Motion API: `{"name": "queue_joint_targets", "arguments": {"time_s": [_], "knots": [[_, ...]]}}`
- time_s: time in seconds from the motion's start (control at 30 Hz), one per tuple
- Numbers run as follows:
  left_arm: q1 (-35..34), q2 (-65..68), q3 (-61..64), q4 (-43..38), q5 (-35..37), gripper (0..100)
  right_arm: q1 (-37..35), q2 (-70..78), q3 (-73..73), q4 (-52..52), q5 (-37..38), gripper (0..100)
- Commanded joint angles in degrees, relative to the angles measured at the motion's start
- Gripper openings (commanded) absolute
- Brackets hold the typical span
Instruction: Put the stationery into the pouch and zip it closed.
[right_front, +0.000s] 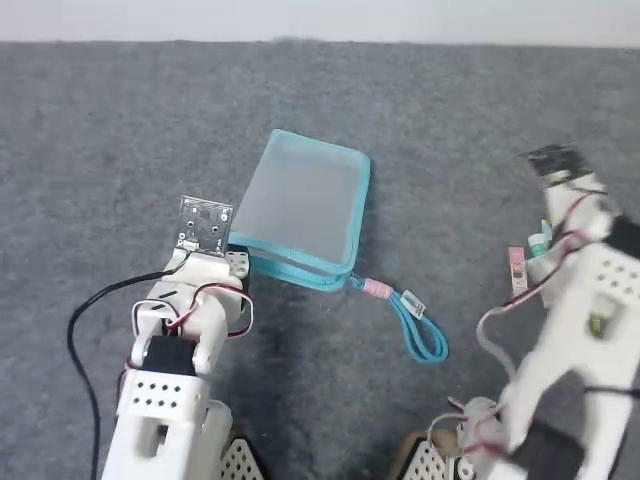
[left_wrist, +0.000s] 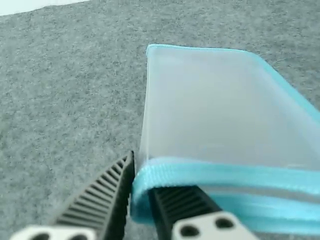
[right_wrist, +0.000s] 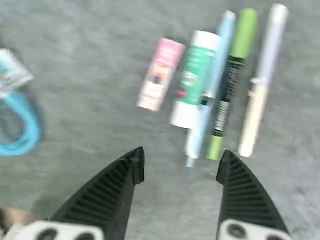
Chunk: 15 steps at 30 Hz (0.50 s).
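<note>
The translucent pouch (right_front: 305, 210) with teal trim lies flat in the middle of the grey mat. My left gripper (left_wrist: 141, 180) is shut on the pouch's (left_wrist: 220, 110) near-left corner, pinching the teal zipper edge (left_wrist: 210, 175). Over at the right, my right gripper (right_wrist: 182, 161) hangs open just above the stationery: a pink tube (right_wrist: 160, 74), a green-and-white glue stick (right_wrist: 192, 77), a light blue pen (right_wrist: 212, 75), a green marker (right_wrist: 232, 70) and a pale pen (right_wrist: 260, 80), side by side. In the high view the pink tube (right_front: 517, 270) peeks out beside the right arm (right_front: 590, 290).
A teal wrist strap (right_front: 420, 325) trails from the pouch's zipper pull (right_front: 376, 289) toward the right arm; its loop (right_wrist: 20, 120) lies close to the stationery. Grey mat (right_front: 120, 130) surrounds everything, and a pale wall runs along the far edge.
</note>
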Motion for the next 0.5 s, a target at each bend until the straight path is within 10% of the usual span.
{"name": "queue_joint_targets", "arguments": {"time_s": [0.0, 0.47], "knots": [[-0.4, 0.3, -1.1, -0.1, -0.1, 1, 6.7, 12.5, -10.5, -3.0, 5.3, 21.9], [-0.4, 0.1, -0.1, -0.3, -0.2, 1, 15.9, 46.9, -36.8, -3.8, 17.1, 18.0]]}}
